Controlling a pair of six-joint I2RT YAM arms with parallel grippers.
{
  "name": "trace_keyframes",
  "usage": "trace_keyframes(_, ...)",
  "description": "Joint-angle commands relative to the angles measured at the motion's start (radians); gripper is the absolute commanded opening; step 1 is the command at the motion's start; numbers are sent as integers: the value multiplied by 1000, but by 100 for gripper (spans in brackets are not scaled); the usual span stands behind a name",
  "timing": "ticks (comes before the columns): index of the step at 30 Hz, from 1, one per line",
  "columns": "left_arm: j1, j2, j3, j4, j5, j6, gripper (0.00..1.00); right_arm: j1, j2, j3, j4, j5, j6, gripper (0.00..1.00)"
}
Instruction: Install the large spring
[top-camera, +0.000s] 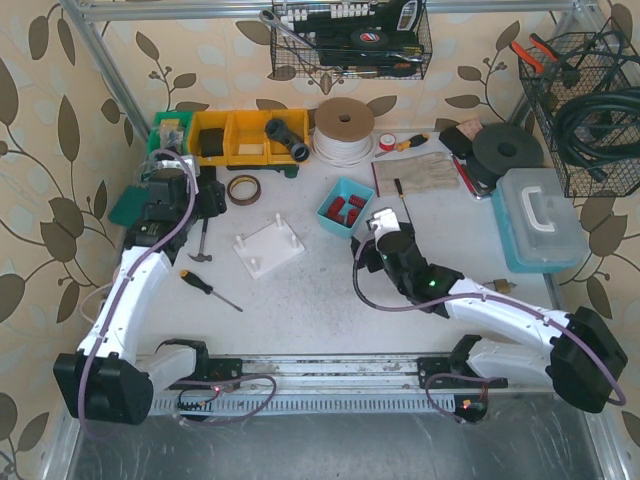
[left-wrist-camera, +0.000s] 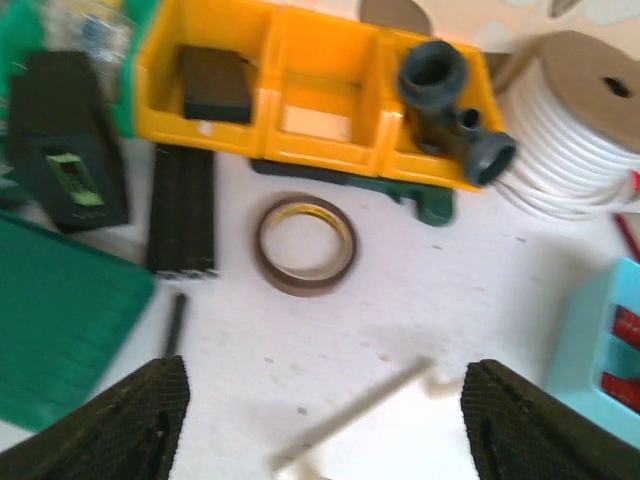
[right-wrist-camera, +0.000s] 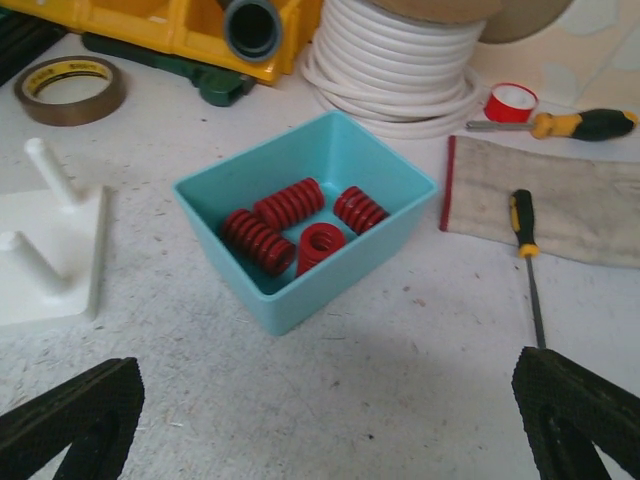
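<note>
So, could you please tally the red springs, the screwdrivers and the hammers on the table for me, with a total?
Red springs, all in the teal bin: 4
Screwdrivers: 3
Hammer: 1
Total: 8

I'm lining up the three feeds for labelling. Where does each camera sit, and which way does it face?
Top: fixed above and behind the arms, looking down on the table; left arm and right arm both show.
Left wrist: on the left arm, facing the yellow bins and tape ring; its open jaws fill the bottom corners.
Right wrist: on the right arm, facing the blue tub of red springs; its open jaws frame the bottom.
Shared: both wrist views catch the tape ring, yellow bins and blue tub.
</note>
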Motion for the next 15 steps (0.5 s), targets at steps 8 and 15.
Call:
trace_keyframes(8, -165, 101, -17, 75, 224, 34, 60, -87, 30, 44, -102, 41, 96, 99)
trace_keyframes(15, -350, 274, 44, 133, 157, 149, 46, -88, -18, 16, -79, 46, 97, 99)
